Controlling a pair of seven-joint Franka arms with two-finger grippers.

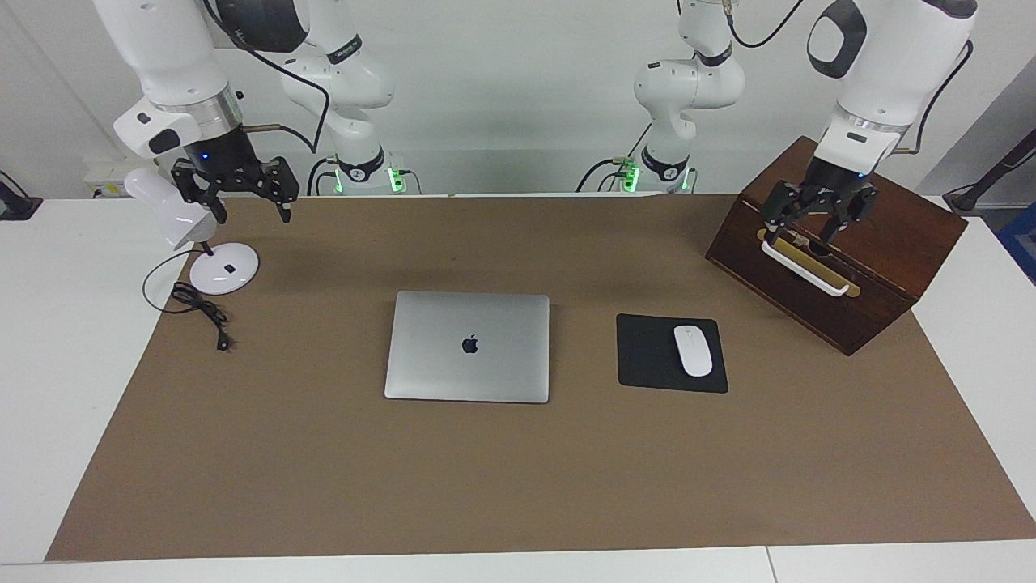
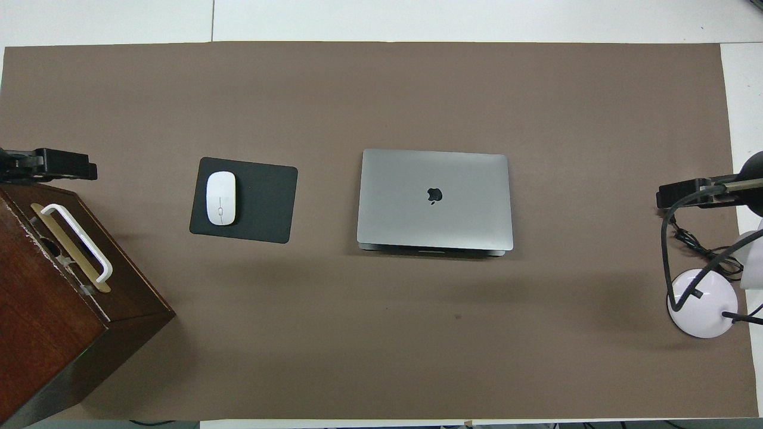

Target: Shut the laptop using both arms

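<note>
Over the wooden box (image 1: 838, 247) at the left arm's end of the table hangs my left gripper (image 1: 797, 236), fingers apart, tips just above the box's white handle (image 1: 805, 271) and holding nothing. From overhead only the tip of that gripper (image 2: 59, 165) shows, at about nine o'clock from the table's middle. My right gripper (image 1: 247, 206) hangs over the right arm's end, at roughly three o'clock in the overhead view, fingers spread wide and empty, just above the white desk lamp (image 1: 182, 219). The lamp's round base (image 1: 224, 268) rests on the brown mat (image 1: 518, 486) with its black cord (image 1: 202, 312) coiled beside it.

Moving out from my grippers, both well apart from it, the laptop (image 1: 468, 346) lies at the centre of the mat, lid down flat, the dark apple logo facing up. In the overhead view the laptop (image 2: 435, 199) shows a thin edge of its base along the side nearer to me, at six o'clock. Beside it, toward the left arm's end, sits a black mouse pad (image 1: 670, 354) with a white mouse (image 1: 693, 350) on it, between the laptop and the box.
</note>
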